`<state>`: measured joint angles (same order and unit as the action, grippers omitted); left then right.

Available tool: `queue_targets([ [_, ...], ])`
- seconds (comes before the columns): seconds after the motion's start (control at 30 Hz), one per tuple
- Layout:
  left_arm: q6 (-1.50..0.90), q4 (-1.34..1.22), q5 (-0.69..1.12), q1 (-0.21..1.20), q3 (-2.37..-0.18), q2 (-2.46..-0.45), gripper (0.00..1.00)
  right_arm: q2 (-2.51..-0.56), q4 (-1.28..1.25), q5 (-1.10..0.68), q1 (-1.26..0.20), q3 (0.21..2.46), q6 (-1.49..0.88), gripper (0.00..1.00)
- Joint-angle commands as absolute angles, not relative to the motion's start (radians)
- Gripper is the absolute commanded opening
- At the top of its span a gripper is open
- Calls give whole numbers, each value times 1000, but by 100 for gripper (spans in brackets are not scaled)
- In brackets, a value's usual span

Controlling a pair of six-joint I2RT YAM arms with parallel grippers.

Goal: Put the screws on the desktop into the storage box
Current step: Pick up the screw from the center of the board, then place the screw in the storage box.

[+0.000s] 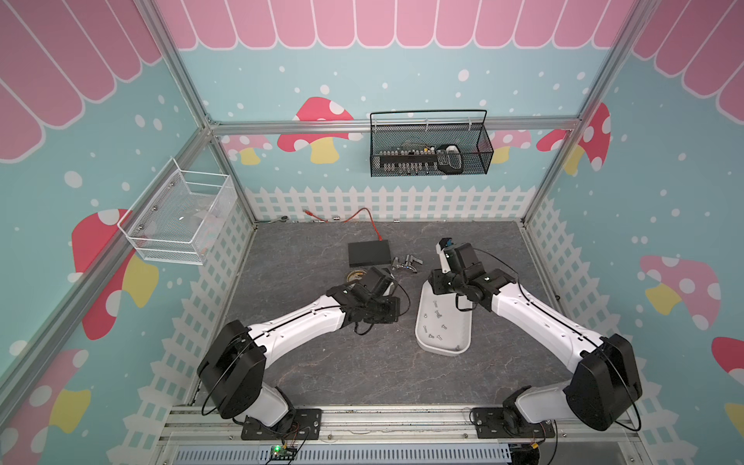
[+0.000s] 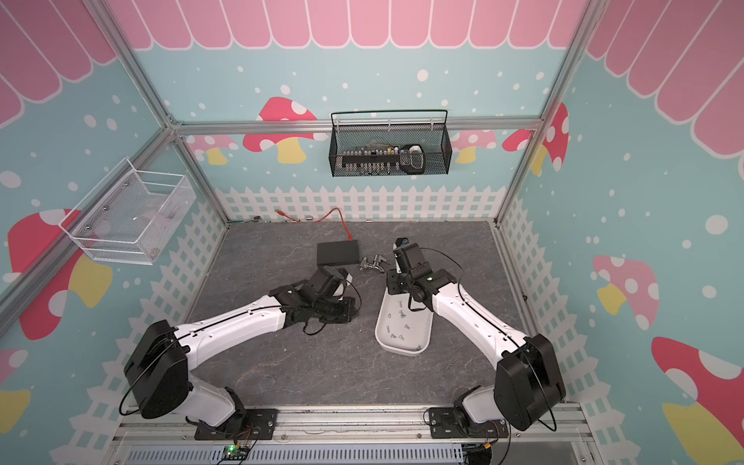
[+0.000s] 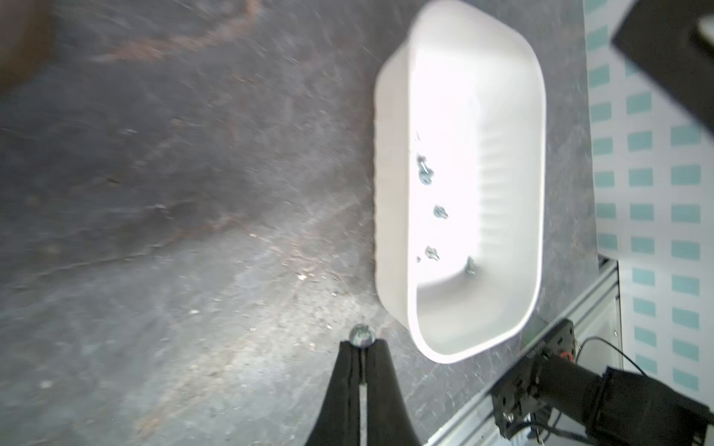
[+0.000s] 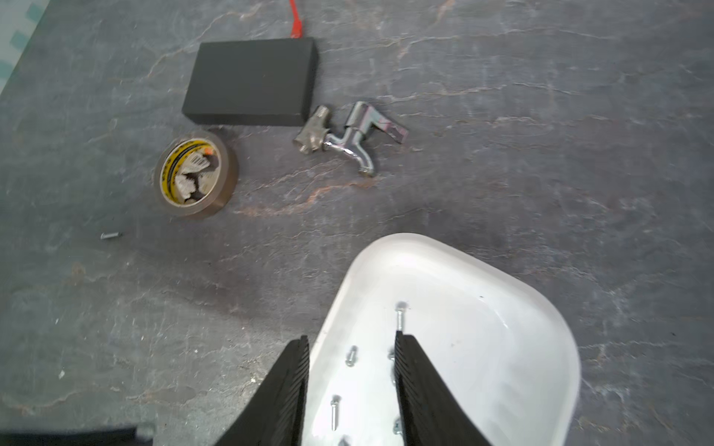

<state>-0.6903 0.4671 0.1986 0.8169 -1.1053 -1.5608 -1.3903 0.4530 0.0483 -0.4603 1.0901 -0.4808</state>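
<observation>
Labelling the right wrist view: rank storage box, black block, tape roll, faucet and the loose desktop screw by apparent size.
1. storage box, though nearest the camera
2. black block
3. tape roll and faucet: too alike to rank
4. screw

Black box [image 4: 251, 83], tape roll [image 4: 227, 181], chrome faucet [image 4: 349, 139] lie near together

Both top views look steeply down from high up over the whole dark grey stone-patterned desktop [image 1: 322, 370]. Both wrist cameras look down on it from close by, sharing the white rounded plastic storage box [image 3: 390, 193], which sits right of centre in each frame.
</observation>
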Motion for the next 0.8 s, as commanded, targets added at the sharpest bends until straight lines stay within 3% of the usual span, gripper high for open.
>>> queue_targets([
  [0.0, -736, 411, 206, 886, -1188, -1630, 0, -1341, 457, -7, -377, 1044, -514, 42],
  [0.33, -718, 401, 220, 973, -1359, -1822, 0, -1276, 441, -70, -278, 984, -500, 42],
  [0.37, -714, 402, 212, 971, -1365, -1828, 10, -1276, 440, -74, -277, 983, -499, 42],
  [0.43, -705, 411, 182, 969, -1371, -1822, 41, -1276, 440, -83, -276, 978, -495, 42],
  [0.5, -701, 416, 153, 953, -1360, -1794, 54, -1275, 430, -102, -276, 974, -476, 45],
  [0.63, -686, 429, 137, 865, -1274, -1682, 60, -1266, 419, -111, -277, 976, -456, 47],
  [0.77, -671, 480, 80, 671, -1117, -1524, 60, -1275, 405, -163, -277, 968, -463, 47],
])
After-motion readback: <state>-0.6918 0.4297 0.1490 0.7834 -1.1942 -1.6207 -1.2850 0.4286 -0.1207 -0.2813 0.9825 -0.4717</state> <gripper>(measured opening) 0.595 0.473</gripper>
